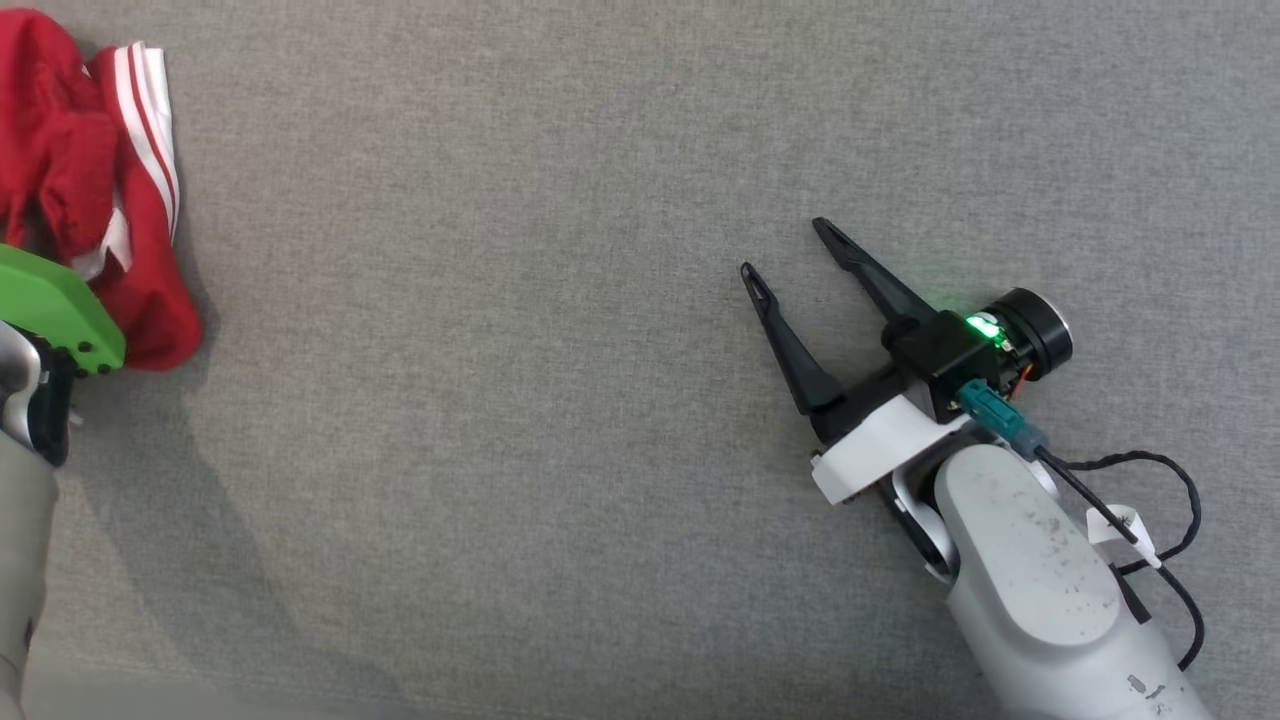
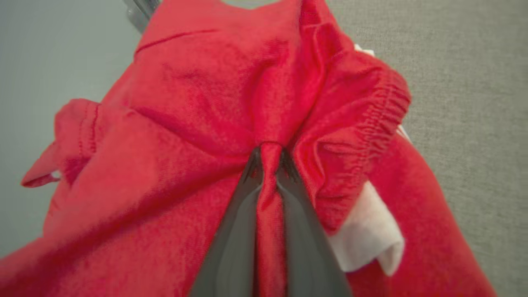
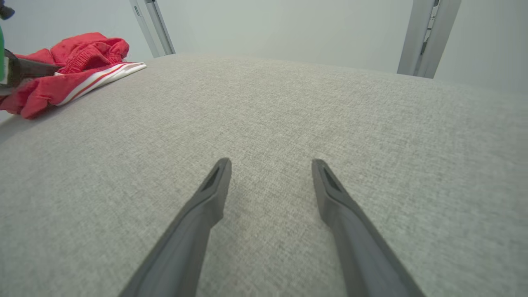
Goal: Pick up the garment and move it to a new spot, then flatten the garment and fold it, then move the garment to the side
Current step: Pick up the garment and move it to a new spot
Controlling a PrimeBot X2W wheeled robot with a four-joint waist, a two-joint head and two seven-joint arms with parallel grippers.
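Note:
The garment (image 1: pixel 90 190) is red with white stripes and lies crumpled at the far left of the grey table. In the left wrist view the garment (image 2: pixel 198 123) bunches around my left gripper (image 2: pixel 270 154), which is shut on a pinched fold of the red cloth. In the head view the left arm's green wrist cover (image 1: pixel 55 310) sits right over the garment's near edge and hides the fingers. My right gripper (image 1: pixel 790 250) hovers over bare table at the right, open, nothing between its fingers. From the right wrist view the garment (image 3: pixel 70 68) lies far off to the left.
The grey fabric table (image 1: pixel 520 420) spreads between the two arms. A black cable (image 1: pixel 1160 500) loops off the right forearm. Metal frame posts (image 3: pixel 427 37) stand behind the table's far edge, against a pale wall.

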